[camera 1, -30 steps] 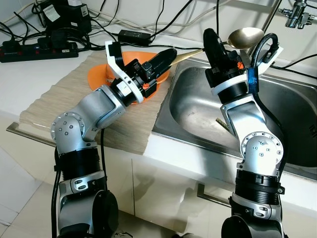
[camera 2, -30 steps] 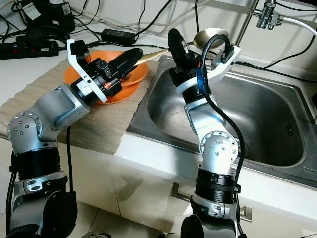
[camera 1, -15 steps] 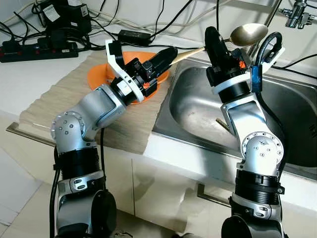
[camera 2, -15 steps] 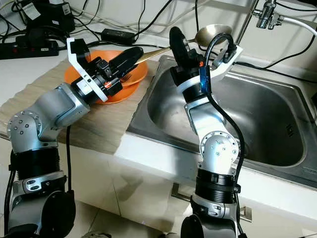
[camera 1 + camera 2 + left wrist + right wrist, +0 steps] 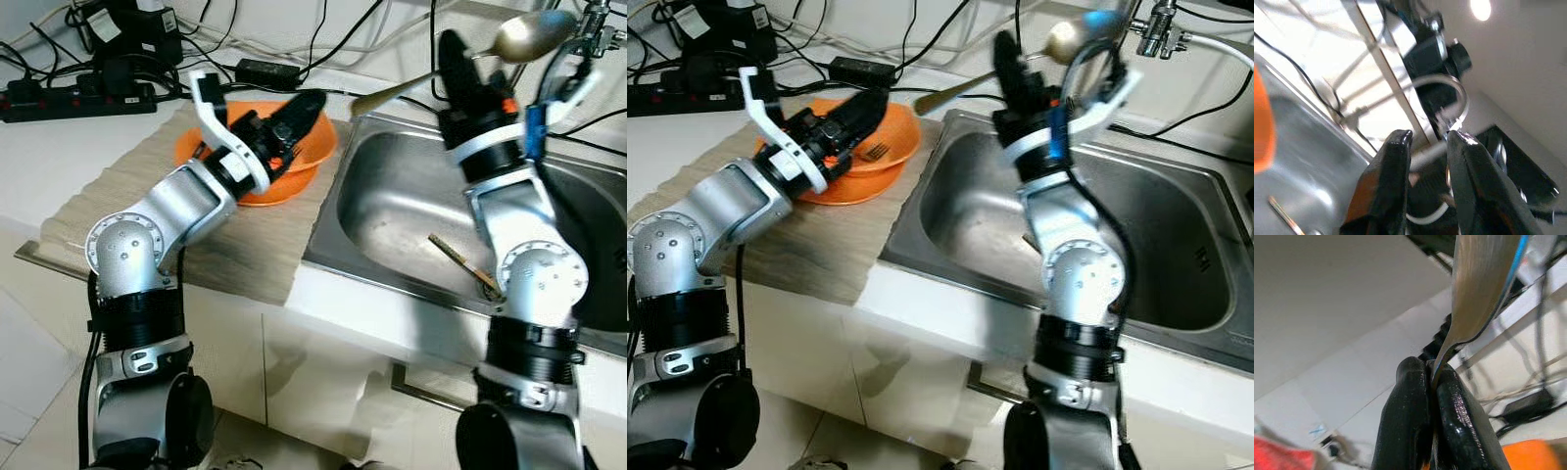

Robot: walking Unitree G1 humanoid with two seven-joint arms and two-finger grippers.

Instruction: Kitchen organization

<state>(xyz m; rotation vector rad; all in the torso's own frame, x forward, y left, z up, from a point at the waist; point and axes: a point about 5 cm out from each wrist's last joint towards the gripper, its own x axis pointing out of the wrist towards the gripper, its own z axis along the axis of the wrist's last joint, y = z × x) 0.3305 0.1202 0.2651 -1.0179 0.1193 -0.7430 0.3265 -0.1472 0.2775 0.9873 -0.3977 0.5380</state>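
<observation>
So the spoon [image 5: 460,61] just got lifted higher and is now clear of the left gripper [image 5: 297,110], which has let go and sits over the orange bowl [image 5: 315,157] near the sink's [image 5: 392,191] left rim, fingers slightly apart. The right gripper [image 5: 457,69] is clamped tight on the handle, up over the sink's back edge near the tap. Looks like the handoff's done. A chopstick-like stick [image 5: 462,264] lies in the basin.
</observation>
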